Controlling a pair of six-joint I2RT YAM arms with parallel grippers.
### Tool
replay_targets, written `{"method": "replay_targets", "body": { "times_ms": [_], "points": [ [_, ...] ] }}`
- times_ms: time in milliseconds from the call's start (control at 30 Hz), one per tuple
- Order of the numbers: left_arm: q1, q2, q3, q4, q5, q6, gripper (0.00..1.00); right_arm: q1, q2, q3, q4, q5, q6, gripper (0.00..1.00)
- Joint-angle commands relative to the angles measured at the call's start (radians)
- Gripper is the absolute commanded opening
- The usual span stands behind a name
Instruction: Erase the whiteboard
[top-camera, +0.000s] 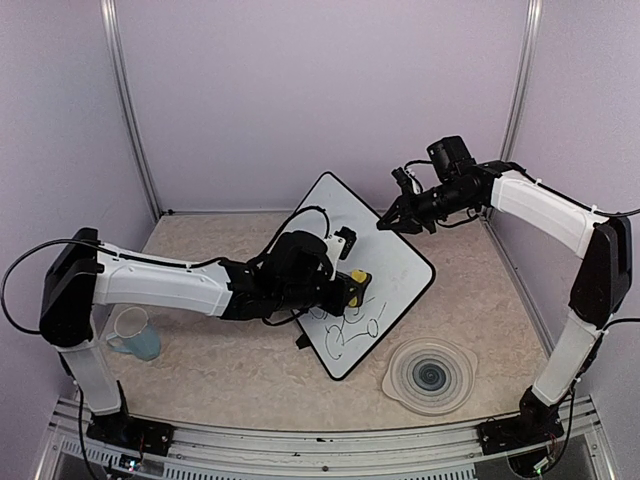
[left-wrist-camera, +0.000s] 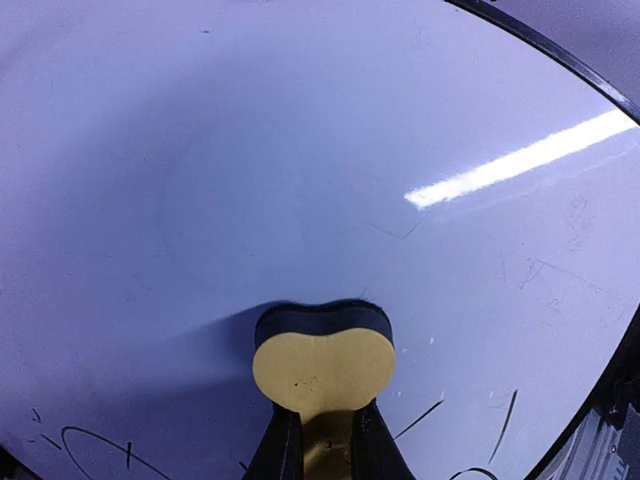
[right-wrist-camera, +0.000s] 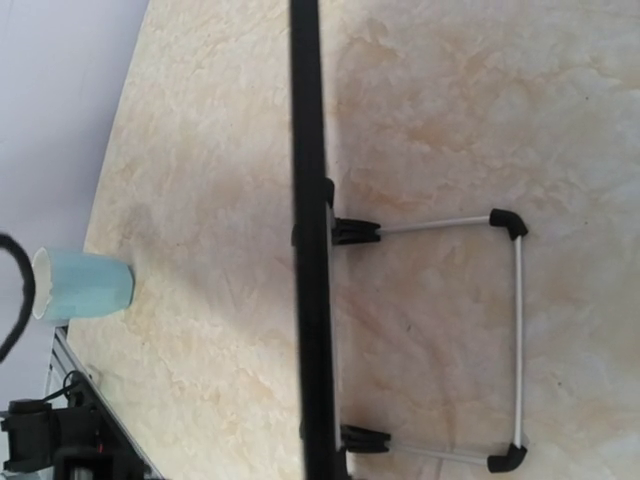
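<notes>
Our left hand (left-wrist-camera: 322, 442) clamped a yellow eraser (left-wrist-camera: 322, 365) against the whiteboard (top-camera: 395, 262); our right hand (top-camera: 388, 224) pinched its far edge. It stood tilted on the counter (top-camera: 220, 360), black scribbles (top-camera: 355, 328) at its near corner.

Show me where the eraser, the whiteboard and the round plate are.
eraser (left-wrist-camera: 322, 368), left wrist view, on its yellow heart-shaped face.
whiteboard (top-camera: 388, 258), top external view, on bare white surface near its right corner.
round plate (top-camera: 396, 378), top external view, on its left rim.
</notes>
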Motion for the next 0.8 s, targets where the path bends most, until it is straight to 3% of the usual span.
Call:
{"method": "replay_targets", "body": {
  "times_ms": [0,367,767],
  "points": [
    [-0.004,0.063,-0.051,0.038,0.173,-0.084,0.00,0.016,-0.019,-0.007,0.048,-0.011,0.071,0.00],
    [0.212,0.096,-0.273,0.048,0.063,-0.258,0.00,0.006,-0.027,-0.003,0.032,-0.012,0.052,0.00],
    [0.318,0.173,-0.149,-0.071,0.074,-0.320,0.00,-0.003,-0.029,-0.005,0.029,-0.025,0.034,0.00]
  ]
}}
